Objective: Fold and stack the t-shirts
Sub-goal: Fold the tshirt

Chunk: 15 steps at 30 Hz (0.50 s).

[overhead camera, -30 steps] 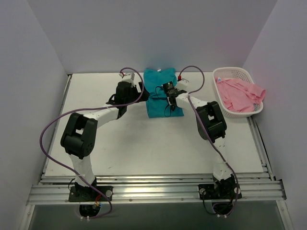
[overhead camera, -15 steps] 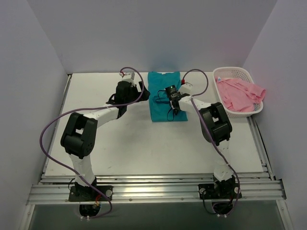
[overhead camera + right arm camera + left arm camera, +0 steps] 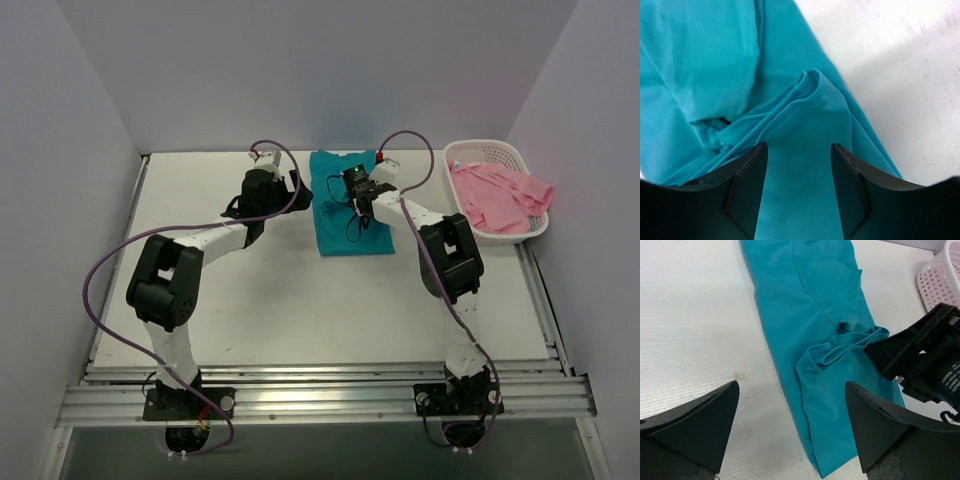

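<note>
Now R gripper (image 3: 799, 150) is letting go, fingers half apart, empty; L gripper (image 3: 791, 390) hanging wide open, empty. Teal shirt (image 3: 335, 235) is lying flatter, long axis near-far.

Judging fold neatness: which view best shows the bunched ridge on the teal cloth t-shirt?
Right wrist: the bunched ridge fills the frame, stitching visible. Left wrist shows it smaller on the teal t-shirt. Top external: the right gripper hides it.

Folded t-shirt (image 3: 340, 235) lies flat on the table (image 3: 250, 290). Left gripper (image 3: 290, 187) stands just left of it. Right gripper (image 3: 358, 205) sits over it, apparently just clear. Basket (image 3: 500, 240) stands well to its right, with the second t-shirt (image 3: 495, 195) inside.
</note>
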Motion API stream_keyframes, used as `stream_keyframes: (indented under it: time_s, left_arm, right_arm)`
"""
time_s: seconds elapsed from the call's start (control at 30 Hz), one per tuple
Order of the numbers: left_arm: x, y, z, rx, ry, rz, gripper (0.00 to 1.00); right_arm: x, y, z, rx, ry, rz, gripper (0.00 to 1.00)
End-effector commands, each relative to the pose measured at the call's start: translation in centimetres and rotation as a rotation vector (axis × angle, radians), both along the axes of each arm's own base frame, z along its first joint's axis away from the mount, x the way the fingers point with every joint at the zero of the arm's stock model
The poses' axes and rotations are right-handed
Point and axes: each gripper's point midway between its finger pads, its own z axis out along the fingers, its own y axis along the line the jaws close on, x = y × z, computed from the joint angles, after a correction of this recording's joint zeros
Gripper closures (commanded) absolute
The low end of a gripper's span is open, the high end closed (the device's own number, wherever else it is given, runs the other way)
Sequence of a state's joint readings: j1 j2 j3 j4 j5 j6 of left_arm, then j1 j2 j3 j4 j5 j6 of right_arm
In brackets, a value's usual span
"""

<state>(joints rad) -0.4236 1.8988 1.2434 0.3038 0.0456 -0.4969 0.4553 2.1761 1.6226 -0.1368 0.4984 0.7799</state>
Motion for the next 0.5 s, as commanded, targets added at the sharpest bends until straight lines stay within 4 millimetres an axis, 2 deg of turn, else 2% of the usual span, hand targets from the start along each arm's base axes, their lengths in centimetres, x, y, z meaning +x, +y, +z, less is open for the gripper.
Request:
stream_keyframes:
  time_s: [0.0,0.07,0.1,0.23,0.27,0.37,0.47]
  left_arm:
    - [0.8,-0.3,2.3,-0.037,-0.066,-0.005,0.04]
    - [0.8,-0.2,2.2,-0.035,-0.067,-0.004,0.04]
    - [0.8,-0.1,2.2,-0.036,-0.067,-0.004,0.04]
    - [0.7,0.3,2.2,-0.033,-0.066,0.003,0.04]
    - [0.6,0.5,2.0,-0.032,-0.063,0.005,0.04]
    - [0.3,0.5,2.7,-0.047,-0.073,0.002,0.04]
    - [-0.5,0.0,4.4,-0.084,-0.099,-0.023,0.04]
  right_arm:
    - [1.0,0.1,1.3,-0.027,-0.021,-0.004,0.51]
    - [1.9,0.4,1.7,-0.022,-0.040,-0.006,0.51]
    - [2.2,0.3,0.8,-0.032,-0.027,-0.007,0.51]
    - [4.4,0.6,-0.5,-0.032,-0.030,-0.012,0.51]
    - [5.1,0.9,-1.4,-0.025,-0.026,-0.011,0.51]
    - [6.3,0.9,-2.4,-0.007,-0.042,-0.018,0.51]
    - [7.5,0.6,-3.0,0.010,-0.069,-0.026,0.52]
